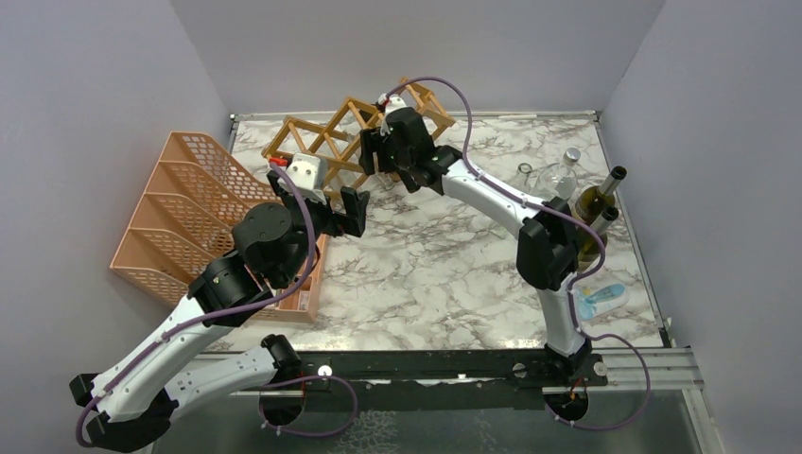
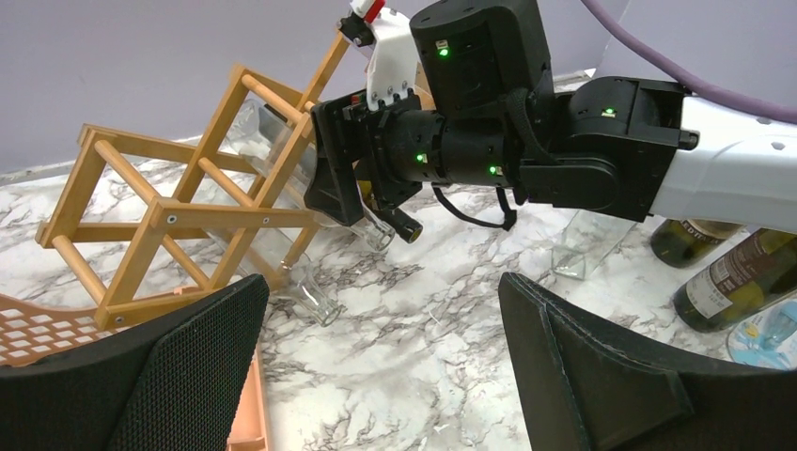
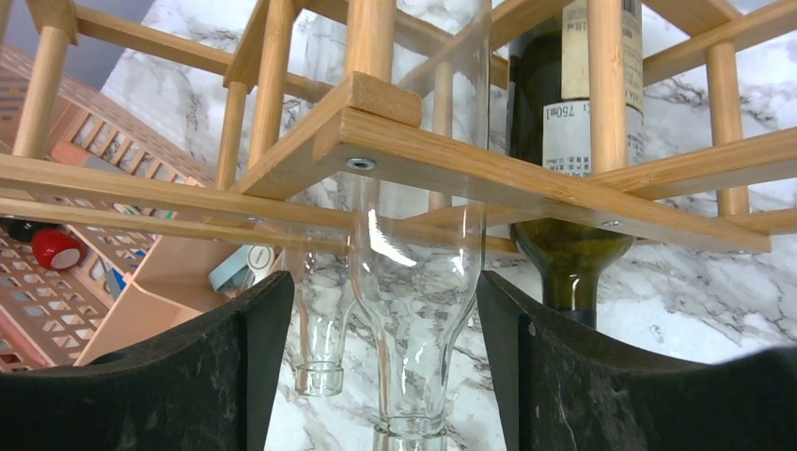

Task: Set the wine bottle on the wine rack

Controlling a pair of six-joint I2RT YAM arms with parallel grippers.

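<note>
Straddling the clear wine bottle (image 3: 414,310) in the wine rack (image 3: 526,178), right gripper (image 3: 381,282) jaws parted, unclamped; left gripper (image 2: 381,282) agape, empty. Glass likely rigid, slick, breakable; neck looks the best hold.

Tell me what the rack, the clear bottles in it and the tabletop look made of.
Rack: light unpainted wood, possibly bamboo; grain shows, and metal screws join it. Clear bottles: glossy glass; veining shows through them, with sharp highlights. Tabletop: white marble look with grey veins; real stone or print, cannot tell.
</note>
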